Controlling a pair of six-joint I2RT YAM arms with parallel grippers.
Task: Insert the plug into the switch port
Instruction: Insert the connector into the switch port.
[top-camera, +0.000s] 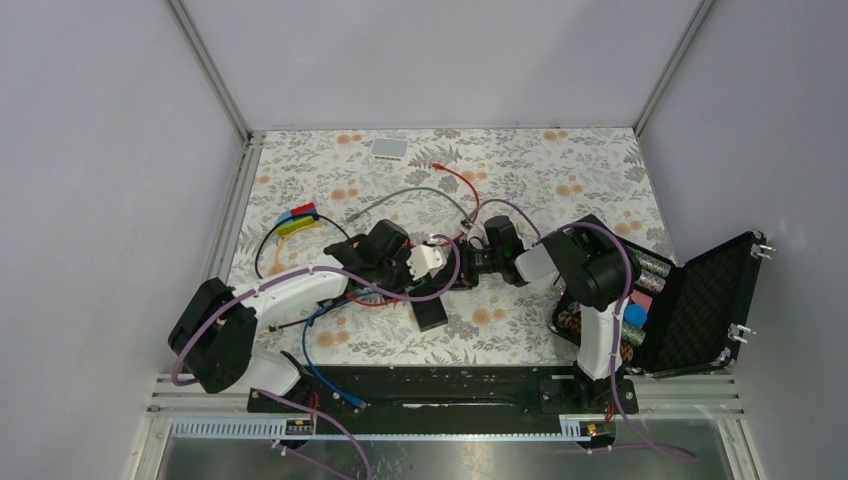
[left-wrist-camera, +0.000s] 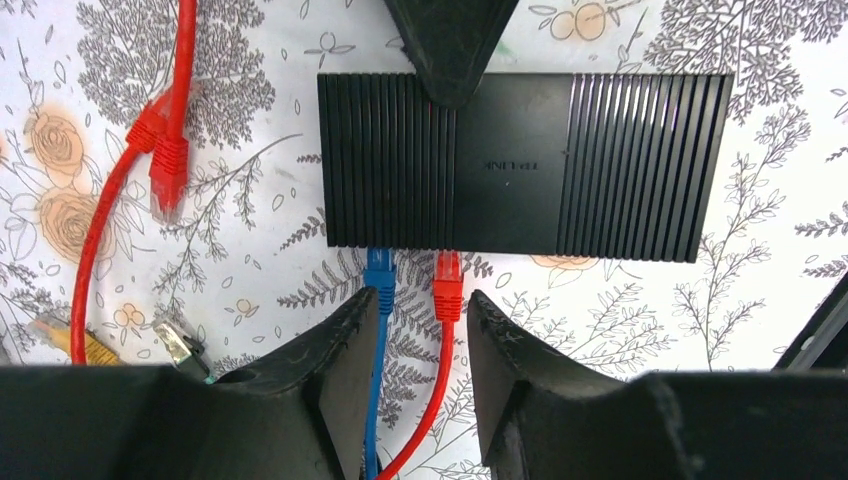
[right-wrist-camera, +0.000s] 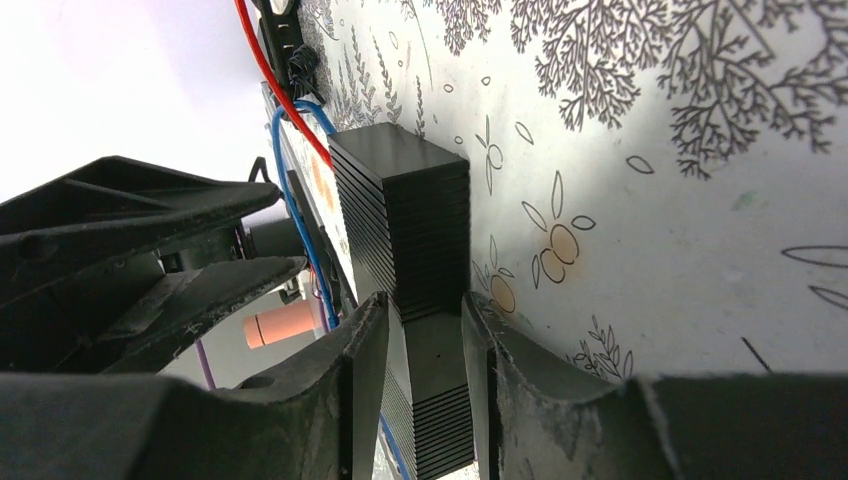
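At near edge of black switch (left-wrist-camera: 520, 165), red plug (left-wrist-camera: 447, 285) sitting in switch port (left-wrist-camera: 447, 252), blue plug (left-wrist-camera: 378, 268) seated just beside it. Left gripper (left-wrist-camera: 422, 308) hovering just short of that edge, jaws standing apart, gripping nothing, red cable (left-wrist-camera: 425, 400) running between its fingers. Right gripper (right-wrist-camera: 422, 305) clamping switch at far edge, one finger lying on ribbed top. Switch resting on floral table (left-wrist-camera: 250, 260). Second red plug (left-wrist-camera: 168, 165) lying loose, well apart from switch's short end.
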